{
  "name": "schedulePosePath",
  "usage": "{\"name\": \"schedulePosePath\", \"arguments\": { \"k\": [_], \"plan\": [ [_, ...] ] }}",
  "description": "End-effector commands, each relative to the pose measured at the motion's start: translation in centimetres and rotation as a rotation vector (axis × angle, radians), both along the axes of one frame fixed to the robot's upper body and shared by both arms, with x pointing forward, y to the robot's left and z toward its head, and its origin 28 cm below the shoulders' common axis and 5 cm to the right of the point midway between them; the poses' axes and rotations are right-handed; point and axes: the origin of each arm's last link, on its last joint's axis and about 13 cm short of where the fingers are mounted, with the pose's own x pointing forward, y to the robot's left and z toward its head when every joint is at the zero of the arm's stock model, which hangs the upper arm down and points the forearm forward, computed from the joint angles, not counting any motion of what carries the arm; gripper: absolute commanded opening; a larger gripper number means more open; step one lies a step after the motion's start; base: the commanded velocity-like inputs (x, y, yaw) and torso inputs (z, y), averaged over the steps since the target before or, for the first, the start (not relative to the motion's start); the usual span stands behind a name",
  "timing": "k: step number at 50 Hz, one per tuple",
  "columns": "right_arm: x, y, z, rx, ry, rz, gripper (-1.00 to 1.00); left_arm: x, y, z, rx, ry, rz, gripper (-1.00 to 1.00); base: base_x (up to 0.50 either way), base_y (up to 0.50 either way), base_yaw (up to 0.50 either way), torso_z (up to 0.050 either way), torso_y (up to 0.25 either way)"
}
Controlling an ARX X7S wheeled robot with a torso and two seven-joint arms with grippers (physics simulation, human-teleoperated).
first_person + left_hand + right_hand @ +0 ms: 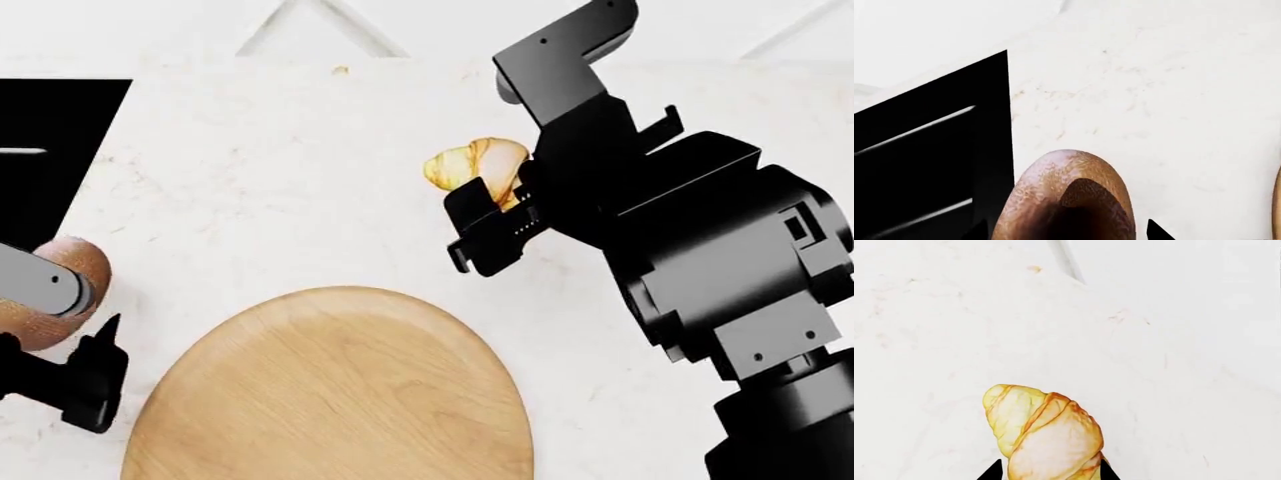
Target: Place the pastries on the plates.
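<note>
Looking at both arms, each one has a pastry between its fingertips. The right gripper [491, 215] is pinching the croissant [478, 170], and in the right wrist view the two black finger tips sit tight against either side of the croissant [1047, 432], so the jaws are pressed onto it. It hangs over the bare white marble counter [320, 190], toward the far edge and just beyond the wooden plate [334, 390]. My guess is it's held there ready to swing over and come down on that plate.

The left gripper [60, 345] is down by the counter's left edge, closed around the doughnut [60, 290]. The left wrist view shows the doughnut [1067, 200] wedged between the finger tips, right next to a black panel [934, 150] at that side of the counter. I can't tell whether it's lifted or resting on the surface.

Looks-wise, the croissant is golden yellow with brown-orange stripes across its folds, paler at the tip. The doughnut is pinkish-brown and speckled, with a darker hollow in the middle.

The wooden plate is big, round and tan with a low rim, sitting at the near edge between the two arms, nothing on it yet. The white plate isn't in any view, so the doughnut's landing spot is anyone's guess for now.
</note>
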Motion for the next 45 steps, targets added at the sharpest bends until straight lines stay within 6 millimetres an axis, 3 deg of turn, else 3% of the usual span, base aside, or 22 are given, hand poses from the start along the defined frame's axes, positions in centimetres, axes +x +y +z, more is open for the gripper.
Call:
{"name": "schedulePosePath", "arguments": {
  "k": [1, 12, 23, 29, 35, 45],
  "plan": [
    [0.0, 0.5, 0.5, 0.023, 0.002, 0.020, -1.00, 0.8, -0.8, -2.6, -0.016, 0.116, -0.076, -1.00, 0.00, 0.00, 0.00, 0.000, 0.000],
    [0.1, 0.5, 0.4, 0.038, -0.019, 0.011, -1.00, 0.3, -1.0, -0.4, -0.003, 0.007, -0.069, -1.00, 0.00, 0.00, 0.00, 0.000, -0.004],
    [0.1, 0.5, 0.4, 0.040, -0.032, 0.013, -1.00, -3.5, -2.4, 5.3, -0.047, -0.158, -0.185, -1.00, 0.00, 0.00, 0.00, 0.000, 0.000],
    [0.1, 0.5, 0.4, 0.031, -0.023, 0.017, -1.00, -5.2, -4.6, 5.6, -0.027, -0.132, -0.331, -1.00, 0.00, 0.00, 0.00, 0.000, 0.000],
    [0.0, 0.5, 0.4, 0.061, -0.023, 0.005, -1.00, -5.0, -7.1, 6.5, -0.025, -0.128, -0.460, -1.00, 0.00, 0.00, 0.00, 0.000, 0.000],
    [0.1, 0.5, 0.4, 0.057, -0.024, 0.012, -1.00, -3.5, -10.4, 3.7, -0.033, -0.017, -0.585, -1.00, 0.00, 0.00, 0.00, 0.000, 0.000]
  ]
}}
